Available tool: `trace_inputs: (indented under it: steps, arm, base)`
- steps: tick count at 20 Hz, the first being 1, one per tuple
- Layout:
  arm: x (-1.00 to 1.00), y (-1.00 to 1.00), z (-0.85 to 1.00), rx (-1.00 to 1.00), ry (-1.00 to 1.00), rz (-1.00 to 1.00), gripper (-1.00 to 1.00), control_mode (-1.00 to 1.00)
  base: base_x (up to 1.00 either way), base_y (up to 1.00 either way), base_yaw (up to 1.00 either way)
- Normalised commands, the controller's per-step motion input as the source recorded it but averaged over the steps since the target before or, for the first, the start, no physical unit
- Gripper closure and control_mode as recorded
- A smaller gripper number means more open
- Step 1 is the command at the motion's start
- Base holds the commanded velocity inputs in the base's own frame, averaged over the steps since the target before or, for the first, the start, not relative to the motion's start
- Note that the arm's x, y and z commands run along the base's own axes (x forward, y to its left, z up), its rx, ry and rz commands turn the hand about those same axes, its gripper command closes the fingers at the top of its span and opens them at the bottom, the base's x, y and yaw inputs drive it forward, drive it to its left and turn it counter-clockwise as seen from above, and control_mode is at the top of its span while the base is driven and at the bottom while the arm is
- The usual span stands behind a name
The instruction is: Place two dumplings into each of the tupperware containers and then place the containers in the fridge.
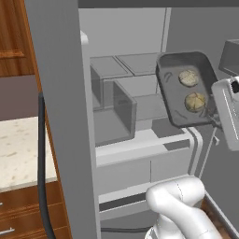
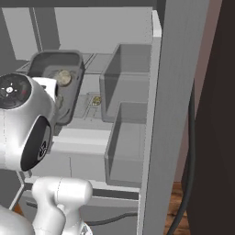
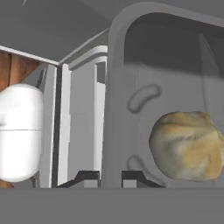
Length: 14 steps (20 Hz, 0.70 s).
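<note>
A tupperware container [image 1: 173,100] is held tilted at the upper right of the left base frame, inside the open fridge [image 1: 135,140]; two dumplings [image 1: 189,78] are carried in it; the fingers [image 3: 109,178] are apparently pinched on its rim.

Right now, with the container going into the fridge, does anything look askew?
Yes: the dark grey rectangular container, held at its rim by the shut gripper, is tipped steeply, open face toward the camera; its two pale dumplings look liable to slide.
</note>
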Motion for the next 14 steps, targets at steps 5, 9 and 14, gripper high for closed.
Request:
trace_inputs:
  steps: [5, 9, 14]
  arm:
    - [0.14, 0.0, 0.15, 0.01, -0.27, 0.04, 1.0, -1.0]
    - [0.89, 0.01, 0.28, 0.03, 0.02, 0.0, 1.0, -1.0]
    - [0.94, 0.0, 0.12, 0.02, 0.1, 0.02, 1.0, -1.0]
  base:
    - [0.0, 0.0, 0.0]
    - [0.0, 0.0, 0.0]
    - [0.0, 0.0, 0.0]
